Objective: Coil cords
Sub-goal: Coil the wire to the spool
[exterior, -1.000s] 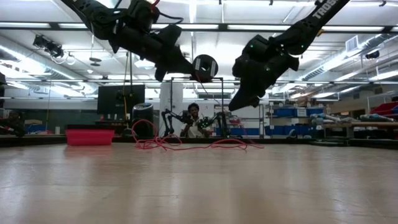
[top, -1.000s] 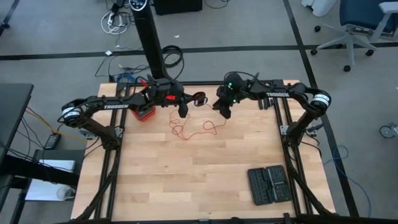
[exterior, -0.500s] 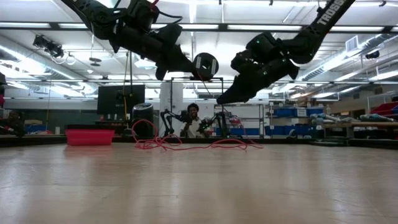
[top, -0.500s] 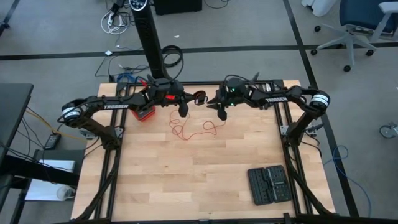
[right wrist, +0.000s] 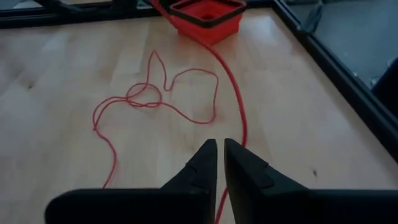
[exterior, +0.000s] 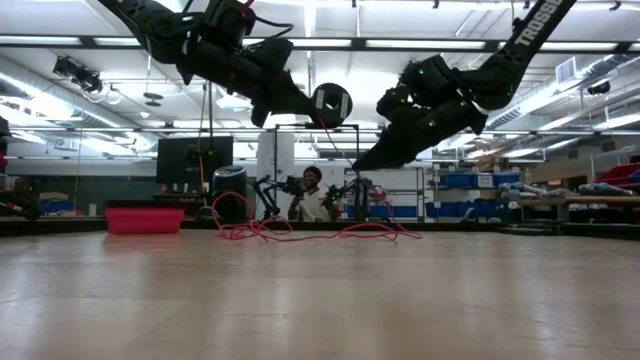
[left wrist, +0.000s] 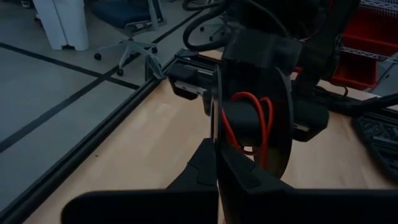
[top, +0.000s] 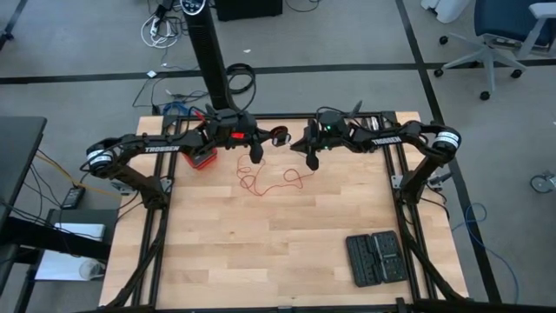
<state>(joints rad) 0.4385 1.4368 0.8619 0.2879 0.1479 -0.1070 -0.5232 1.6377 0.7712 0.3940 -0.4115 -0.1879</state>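
Observation:
The thin red wire (top: 271,183) lies in loose loops on the wooden table at the far middle; it also shows in the low view (exterior: 300,233) and the right wrist view (right wrist: 155,102). One strand runs up to a black spool (top: 279,136), with a few red turns on its hub (left wrist: 249,121). My left gripper (top: 257,155) is shut on the spool, high above the table. My right gripper (top: 311,162) is just right of the spool, above the loops, fingers almost closed around a raised strand of the wire. My left gripper pinches the edge of the spool's black round flange (left wrist: 216,134) between its two fingers. The spool is lifted clear of the table (exterior: 330,104), its flange standing on edge. My right gripper (right wrist: 220,155) has the raised red strand (right wrist: 239,118) running in between its two fingers. The fingers slant down toward the table's left. The strand leads up toward the spool; the place of contact is hidden by the fingers.
A red box (top: 202,159) stands at the table's far left, beside my left arm. A black case (top: 375,257) lies at the near right. A person (exterior: 312,195) sits in the room behind the table. Bare wood lies near and left of the loops.
My right gripper has gone toward the table's left, closer to the spool, and has tipped from steeply down to a flatter slant. My left gripper and the spool have kept still. The loops on the table look unchanged.

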